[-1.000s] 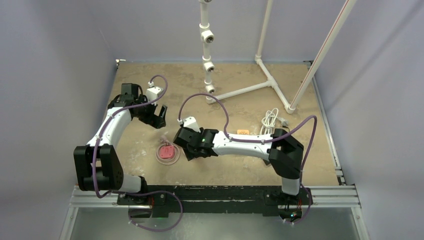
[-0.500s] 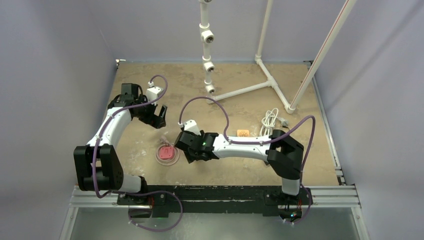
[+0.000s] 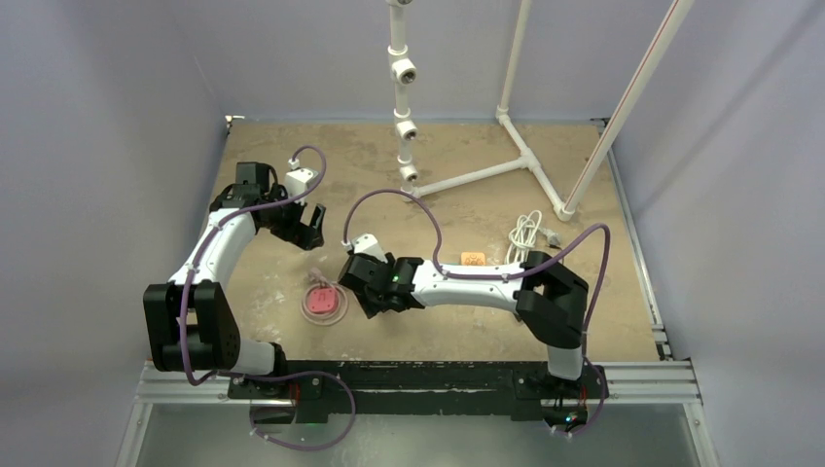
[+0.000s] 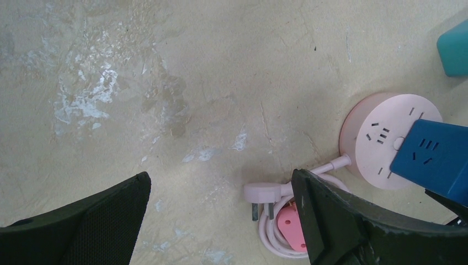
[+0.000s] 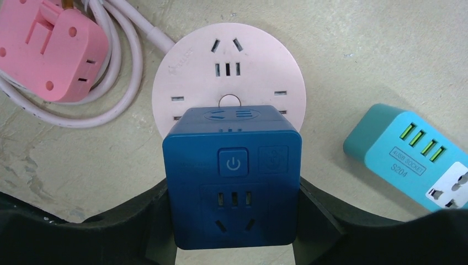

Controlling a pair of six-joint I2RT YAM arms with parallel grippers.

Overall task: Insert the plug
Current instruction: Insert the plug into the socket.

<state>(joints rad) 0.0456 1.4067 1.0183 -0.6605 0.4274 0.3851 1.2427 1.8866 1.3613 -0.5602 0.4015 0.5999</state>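
Okay, my right gripper (image 5: 234, 223) is clamped on the blue cube (image 5: 232, 165), black fingers (image 5: 132, 226) pressed against its two smooth sides. It's a glossy plastic block with rounded corners, a square power button and slots on its face. It sits over the near edge of the round pink socket (image 5: 229, 61), a flat matte disc; whether they touch, I can't tell. A teal strip (image 5: 408, 149) lies just right, a coiled pink cord (image 5: 118, 72) left. My left gripper (image 4: 221, 190) hangs spread wide above the scuffed, sandy table (image 4: 165, 83), holding nothing.
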